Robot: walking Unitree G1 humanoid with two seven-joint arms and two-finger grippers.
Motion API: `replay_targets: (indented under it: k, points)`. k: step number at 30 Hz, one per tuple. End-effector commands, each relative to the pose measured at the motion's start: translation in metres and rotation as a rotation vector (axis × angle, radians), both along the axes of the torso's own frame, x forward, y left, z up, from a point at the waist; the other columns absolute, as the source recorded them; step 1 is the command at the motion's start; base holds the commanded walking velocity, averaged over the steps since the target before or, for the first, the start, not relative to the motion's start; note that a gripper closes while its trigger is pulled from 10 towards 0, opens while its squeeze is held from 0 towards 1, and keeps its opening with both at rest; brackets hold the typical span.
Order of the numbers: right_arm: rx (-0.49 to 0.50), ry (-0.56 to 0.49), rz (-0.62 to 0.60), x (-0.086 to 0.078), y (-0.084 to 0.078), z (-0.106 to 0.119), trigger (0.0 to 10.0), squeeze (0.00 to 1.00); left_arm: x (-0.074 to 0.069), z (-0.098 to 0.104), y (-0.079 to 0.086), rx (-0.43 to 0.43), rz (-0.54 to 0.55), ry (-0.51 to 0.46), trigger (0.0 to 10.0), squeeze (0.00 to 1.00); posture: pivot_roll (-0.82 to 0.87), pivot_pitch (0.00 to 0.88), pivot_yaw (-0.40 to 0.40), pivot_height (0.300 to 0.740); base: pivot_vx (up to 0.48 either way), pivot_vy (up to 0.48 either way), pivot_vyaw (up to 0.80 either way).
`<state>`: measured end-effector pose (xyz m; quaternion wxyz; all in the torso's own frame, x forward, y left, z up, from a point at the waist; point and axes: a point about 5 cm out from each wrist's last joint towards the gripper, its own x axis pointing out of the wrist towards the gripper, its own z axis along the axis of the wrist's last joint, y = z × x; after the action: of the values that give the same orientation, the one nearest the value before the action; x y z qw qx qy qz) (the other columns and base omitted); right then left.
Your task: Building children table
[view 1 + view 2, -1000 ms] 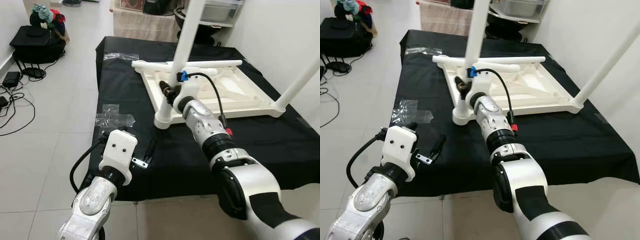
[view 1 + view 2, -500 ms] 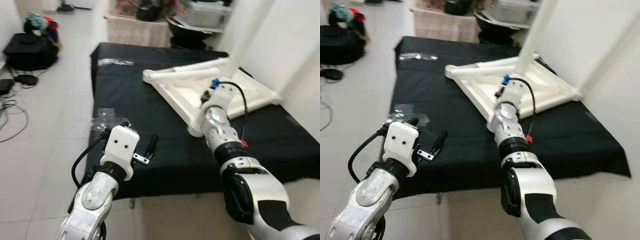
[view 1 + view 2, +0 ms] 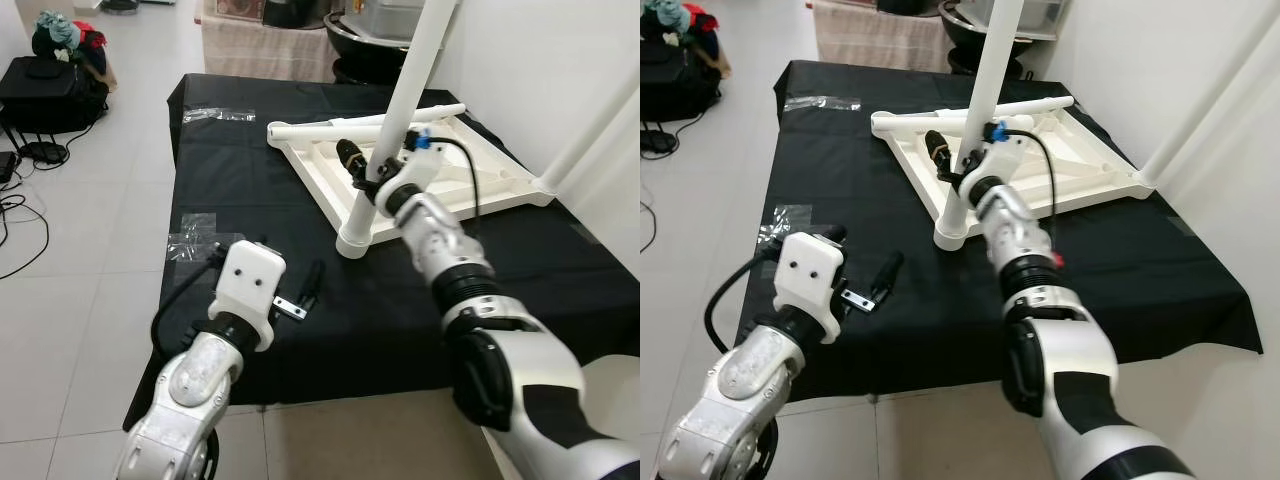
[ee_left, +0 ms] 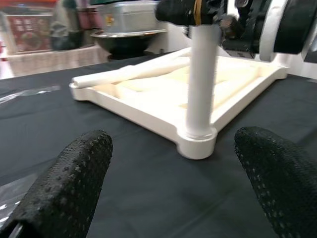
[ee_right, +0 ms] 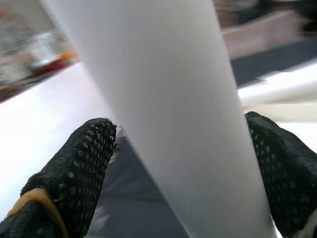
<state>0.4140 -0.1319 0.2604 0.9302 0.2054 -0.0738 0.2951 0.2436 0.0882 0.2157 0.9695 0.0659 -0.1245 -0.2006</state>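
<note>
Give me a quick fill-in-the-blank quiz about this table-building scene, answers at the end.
1. The right pincer is open around a white table ____.
2. The tabletop lies upside down on a ____ cloth.
3. The left pincer hovers over the cloth with its fingers ____ and nothing between them.
4. A loose leg lies ____ across the tabletop's far edge.

Answers: leg; black; open; flat

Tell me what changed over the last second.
The camera swung about, so most of the shift is its own. The right gripper, a second ago at the foot of the upright white table leg, has moved higher up it; fingers sit either side of it. The upturned white tabletop stayed on the black cloth. The left gripper still hovers open over the cloth.
</note>
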Motion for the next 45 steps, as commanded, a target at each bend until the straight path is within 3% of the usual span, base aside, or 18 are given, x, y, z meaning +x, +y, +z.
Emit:
replay_targets:
  k: [1,2,4,9,14,25,27,29,30,31,32,33,34,39,40,41,42,45]
  points:
    - [0.004,-0.02,0.088,-0.003,0.008,-0.001,10.0,1.0,0.0,-0.002,-0.002,0.004,-0.017,0.005,10.0,0.0,0.05,0.12,-0.153,0.74,0.0,0.0,0.0]
    - [-0.058,-0.071,0.269,-0.012,0.008,-0.005,10.0,1.0,-0.001,-0.001,-0.004,-0.001,-0.028,0.003,10.0,0.0,0.05,0.118,-0.151,0.74,0.0,0.0,0.0]
    - [-0.058,-0.071,0.269,-0.012,0.008,-0.005,10.0,1.0,-0.001,-0.001,-0.004,-0.001,-0.028,0.003,10.0,0.0,0.05,0.118,-0.151,0.74,0.0,0.0,0.0]
    - [-0.102,-0.101,0.415,-0.02,0.01,-0.011,10.0,1.0,-0.004,0.0,-0.007,-0.011,-0.055,0.008,10.0,0.0,0.05,0.121,-0.149,0.74,0.0,0.0,0.0]
    - [-0.132,-0.139,0.555,-0.03,0.015,-0.014,10.0,1.0,-0.012,-0.015,-0.018,0.014,-0.173,0.086,10.0,0.0,0.04,0.119,-0.141,0.74,0.0,0.0,0.0]
    - [-0.199,-0.158,0.702,-0.038,0.019,-0.013,10.0,1.0,-0.014,-0.021,-0.026,0.026,-0.226,0.114,10.0,0.0,0.03,0.124,-0.149,0.74,0.0,0.0,0.0]
    - [-0.23,-0.161,0.735,-0.04,0.022,-0.014,10.0,1.0,-0.014,-0.021,-0.025,0.024,-0.223,0.114,10.0,0.0,0.03,0.125,-0.149,0.74,0.0,0.0,0.0]
    - [-0.35,-0.129,0.659,-0.035,0.028,-0.024,10.0,1.0,-0.015,-0.021,-0.024,0.022,-0.22,0.117,10.0,0.0,0.04,0.126,-0.151,0.74,0.0,0.0,0.0]
    - [-0.35,-0.129,0.659,-0.035,0.028,-0.024,10.0,1.0,-0.015,-0.021,-0.024,0.022,-0.22,0.117,10.0,0.0,0.04,0.126,-0.151,0.74,0.0,0.0,0.0]
    - [-0.444,-0.101,0.562,-0.029,0.03,-0.029,10.0,0.64,-0.015,-0.021,-0.024,0.022,-0.216,0.117,10.0,0.0,0.04,0.129,-0.149,0.74,0.0,0.0,0.0]
    - [-0.444,-0.101,0.562,-0.029,0.03,-0.029,10.0,0.64,-0.015,-0.021,-0.024,0.022,-0.216,0.117,10.0,0.0,0.04,0.129,-0.149,0.74,0.0,0.0,0.0]
    - [-0.496,-0.027,0.454,-0.022,0.033,-0.034,10.0,0.0,-0.015,-0.021,-0.022,0.023,-0.204,0.114,10.0,0.0,0.03,0.127,-0.146,0.74,0.0,0.0,0.0]
    - [-0.521,-0.002,0.392,-0.018,0.036,-0.035,10.0,0.0,-0.014,-0.021,-0.021,0.021,-0.196,0.113,10.0,0.0,0.03,0.131,-0.141,0.74,0.0,0.0,0.0]
    - [-0.517,-0.003,0.383,-0.017,0.044,-0.032,10.0,0.0,-0.012,-0.021,-0.02,0.027,-0.187,0.113,10.0,0.0,0.03,0.134,-0.141,0.74,0.0,0.0,0.0]
    - [-0.517,-0.003,0.365,-0.016,0.046,-0.03,1.3,0.0,-0.012,-0.021,-0.02,0.029,-0.185,0.111,10.0,0.0,0.03,0.134,-0.141,0.74,0.0,0.0,0.0]
    - [-0.517,-0.003,0.365,-0.016,0.046,-0.03,1.3,0.0,-0.012,-0.021,-0.02,0.029,-0.185,0.111,10.0,0.0,0.03,0.134,-0.141,0.74,0.0,0.0,0.0]
    - [-0.505,-0.015,0.37,-0.016,0.049,-0.027,0.0,0.0,-0.012,-0.021,-0.02,0.03,-0.183,0.111,10.0,0.0,0.03,0.136,-0.138,0.74,0.0,0.0,0.0]
    - [-0.483,-0.026,0.361,-0.015,0.051,-0.022,0.0,0.0,-0.011,-0.021,-0.019,0.027,-0.179,0.11,10.0,0.0,0.03,0.136,-0.14,0.74,0.0,0.0,0.0]
